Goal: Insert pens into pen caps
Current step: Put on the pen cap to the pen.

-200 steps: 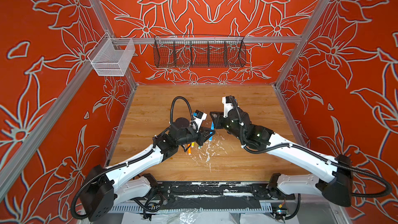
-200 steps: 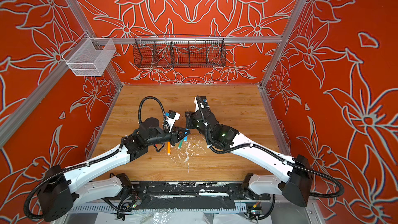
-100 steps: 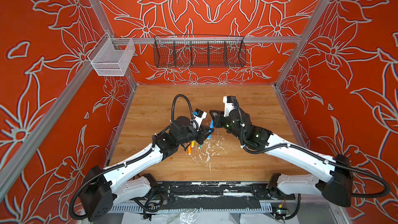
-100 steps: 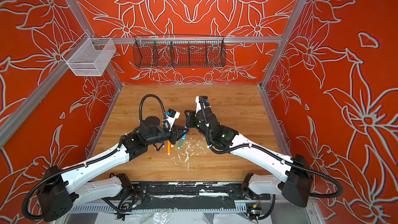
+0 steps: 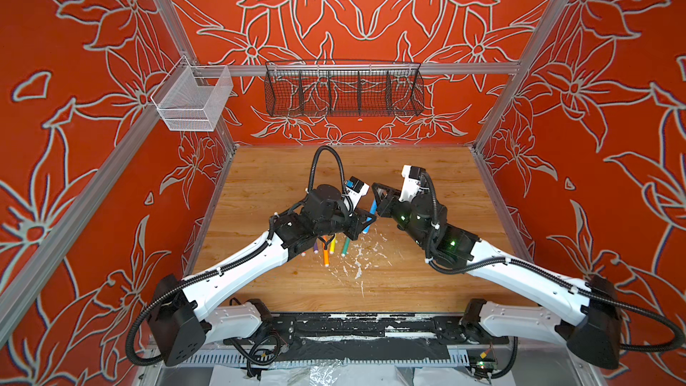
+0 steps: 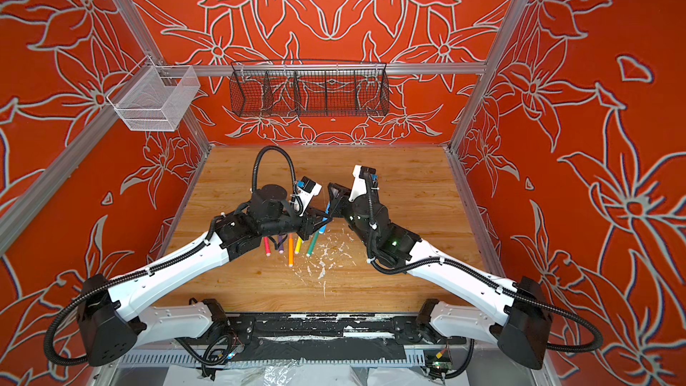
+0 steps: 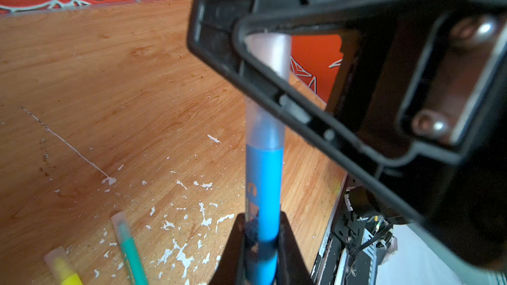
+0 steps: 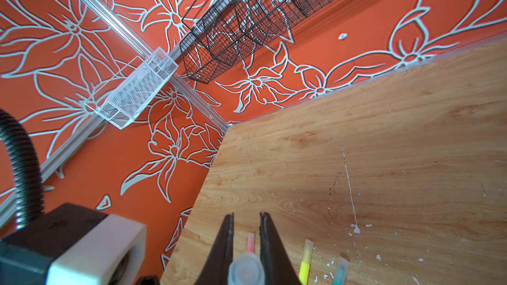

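Note:
My left gripper (image 7: 262, 231) is shut on the lower barrel of a blue pen (image 7: 264, 187), held above the wooden table. A translucent pen cap (image 7: 267, 127) sits over the pen's tip, and my right gripper (image 8: 246, 217) is shut on that cap (image 8: 246, 270). Both top views show the two grippers meeting tip to tip at the blue pen (image 5: 369, 219) (image 6: 323, 222), left gripper (image 5: 365, 222) against right gripper (image 5: 376, 211). Pink (image 6: 266, 246), purple (image 6: 281, 246), orange (image 6: 290, 252), yellow (image 6: 298, 245) and green (image 6: 312, 245) pens lie on the table below, partly hidden by the left arm.
White paint flecks (image 5: 358, 265) are scattered on the wooden table (image 5: 427, 284) in front of the pens. A black wire basket (image 5: 343, 90) hangs on the back wall. A white mesh basket (image 5: 193, 100) hangs at the left wall.
The right gripper's jaws have closed a little tighter on the cap. Both grippers with the blue pen have shifted slightly toward the back of the table.

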Controlling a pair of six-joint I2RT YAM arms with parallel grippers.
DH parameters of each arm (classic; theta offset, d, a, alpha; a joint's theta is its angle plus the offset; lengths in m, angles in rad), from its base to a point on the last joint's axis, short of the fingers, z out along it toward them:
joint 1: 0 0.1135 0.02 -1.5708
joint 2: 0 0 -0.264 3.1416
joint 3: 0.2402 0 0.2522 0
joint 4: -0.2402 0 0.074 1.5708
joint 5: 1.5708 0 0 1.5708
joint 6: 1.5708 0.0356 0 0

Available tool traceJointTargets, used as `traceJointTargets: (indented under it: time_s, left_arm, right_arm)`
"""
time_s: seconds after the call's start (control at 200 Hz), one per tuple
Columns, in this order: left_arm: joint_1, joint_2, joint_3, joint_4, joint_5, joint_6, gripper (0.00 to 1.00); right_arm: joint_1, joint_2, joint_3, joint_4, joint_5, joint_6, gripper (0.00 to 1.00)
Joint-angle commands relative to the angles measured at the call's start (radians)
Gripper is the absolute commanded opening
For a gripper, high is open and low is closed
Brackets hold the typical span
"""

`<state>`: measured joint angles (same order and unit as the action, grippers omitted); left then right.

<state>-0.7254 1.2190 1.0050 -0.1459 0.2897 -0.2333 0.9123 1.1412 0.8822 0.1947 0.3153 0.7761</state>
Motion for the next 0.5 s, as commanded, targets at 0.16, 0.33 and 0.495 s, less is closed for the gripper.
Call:
traceJointTargets:
  time_s: [0.16,0.33,0.495]
  left_arm:
    - [0.035,-0.007,0.136,0.347,-0.141,0.013,0.00]
    - [0.035,-0.049,0.021,0.355,-0.105,-0.031,0.00]
    - [0.034,-0.142,-0.296,0.485,-0.108,-0.164,0.00]
  right_arm:
    - [0.117,0.042,-0.069,-0.215,-0.164,0.053,0.04]
    - [0.116,-0.010,-0.035,-0.297,-0.047,0.033,0.17]
    - [0.107,-0.010,0.043,-0.374,0.053,0.003,0.22]
